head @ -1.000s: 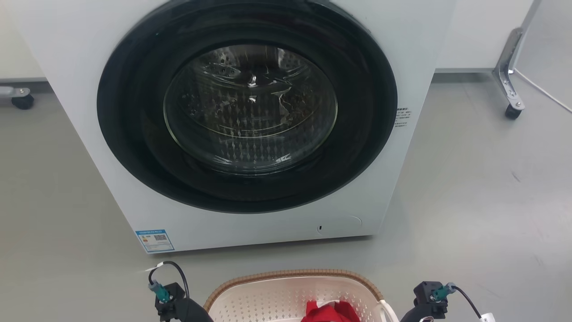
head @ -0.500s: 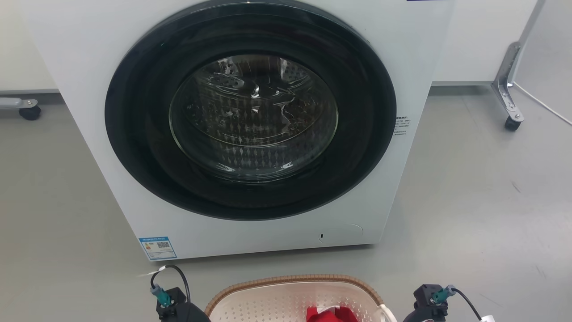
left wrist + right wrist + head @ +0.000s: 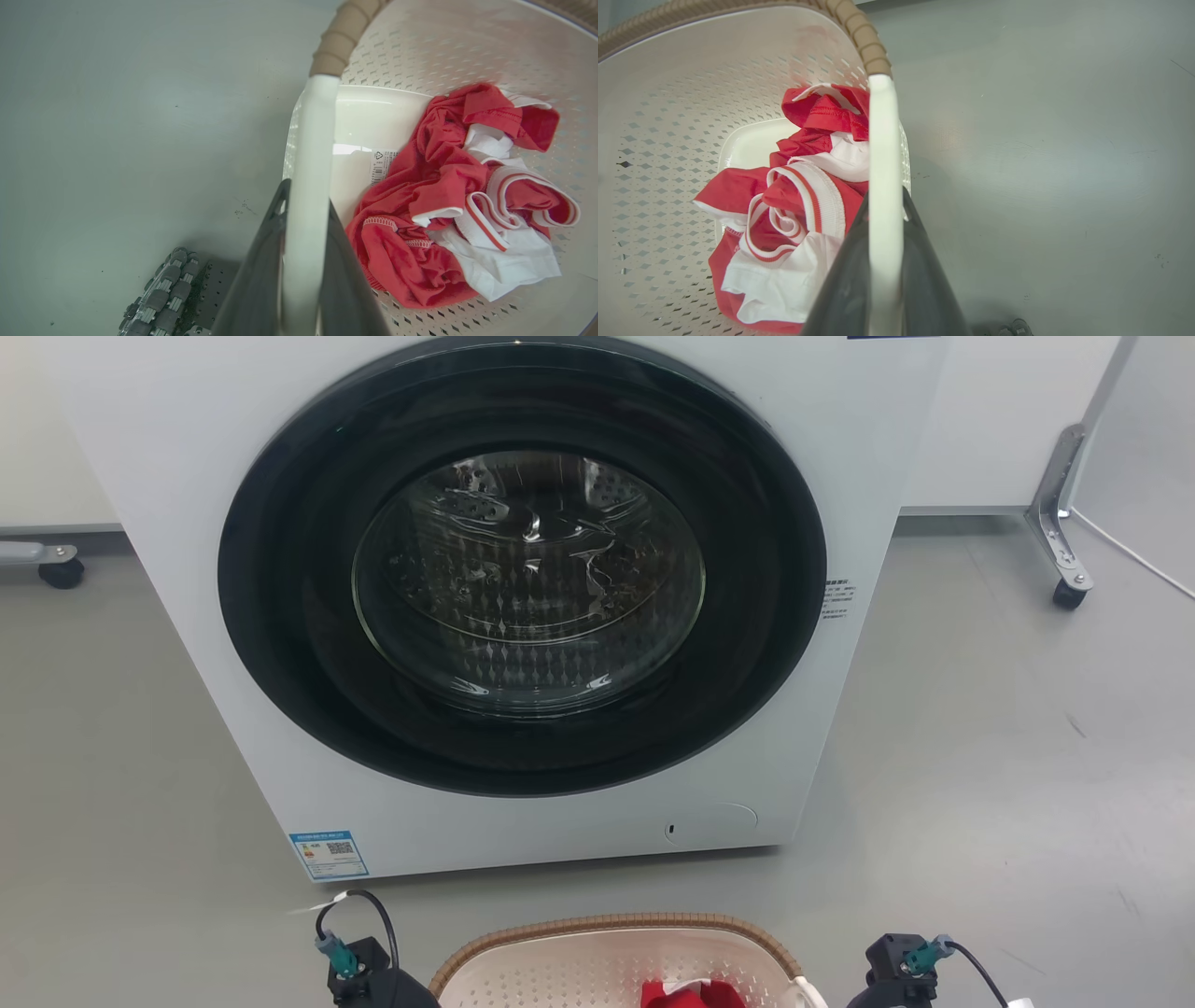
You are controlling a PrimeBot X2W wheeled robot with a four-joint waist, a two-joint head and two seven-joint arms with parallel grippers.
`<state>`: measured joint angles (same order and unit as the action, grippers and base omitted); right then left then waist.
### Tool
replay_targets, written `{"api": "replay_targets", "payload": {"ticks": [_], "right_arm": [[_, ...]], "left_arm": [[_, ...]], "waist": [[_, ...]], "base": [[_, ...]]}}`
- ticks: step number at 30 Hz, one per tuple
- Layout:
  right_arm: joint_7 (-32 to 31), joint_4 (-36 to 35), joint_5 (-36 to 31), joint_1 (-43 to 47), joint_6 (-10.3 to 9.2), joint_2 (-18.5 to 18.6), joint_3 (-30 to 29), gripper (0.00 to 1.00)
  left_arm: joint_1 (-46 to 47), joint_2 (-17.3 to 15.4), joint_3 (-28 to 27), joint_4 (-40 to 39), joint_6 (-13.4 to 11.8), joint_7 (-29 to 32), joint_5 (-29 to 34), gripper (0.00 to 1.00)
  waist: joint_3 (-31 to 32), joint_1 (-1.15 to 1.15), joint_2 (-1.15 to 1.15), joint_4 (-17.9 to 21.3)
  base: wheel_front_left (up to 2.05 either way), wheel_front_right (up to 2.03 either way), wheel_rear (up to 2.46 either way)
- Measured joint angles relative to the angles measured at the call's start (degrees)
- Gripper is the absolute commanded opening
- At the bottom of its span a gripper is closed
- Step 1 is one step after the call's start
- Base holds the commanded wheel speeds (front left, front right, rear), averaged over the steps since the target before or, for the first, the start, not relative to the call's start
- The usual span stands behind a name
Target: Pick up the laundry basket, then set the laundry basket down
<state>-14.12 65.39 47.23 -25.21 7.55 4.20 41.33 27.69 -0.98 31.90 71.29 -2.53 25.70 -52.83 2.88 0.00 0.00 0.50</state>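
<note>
Cream-white perforated plastic laundry basket (image 3: 607, 926) with a brown woven-look rim is at the lower edge of the head view, just before the white front-loading washing machine (image 3: 187, 476), over grey floor (image 3: 980, 756). A crumpled red-and-white garment (image 3: 434, 186) lies inside. Left gripper (image 3: 306, 205) is clamped narrow on the white left handle (image 3: 313, 140), right gripper (image 3: 885, 200) likewise on the white right handle (image 3: 882, 140); whether the basket's base touches the floor, cannot tell.
</note>
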Motion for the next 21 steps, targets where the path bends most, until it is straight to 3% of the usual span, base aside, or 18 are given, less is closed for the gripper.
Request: {"api": "replay_targets", "payload": {"ticks": [21], "right_arm": [[0.1,-0.3,2.6,-0.1,-0.03,0.3,1.4,0.0]], "left_arm": [[0.0,-0.1,1.4,-0.1,-0.1,-1.1,-0.2,0.0]], "waist": [[-1.3,0.0,0.0,0.0]], "base": [[0.0,0.0,0.0]]}}
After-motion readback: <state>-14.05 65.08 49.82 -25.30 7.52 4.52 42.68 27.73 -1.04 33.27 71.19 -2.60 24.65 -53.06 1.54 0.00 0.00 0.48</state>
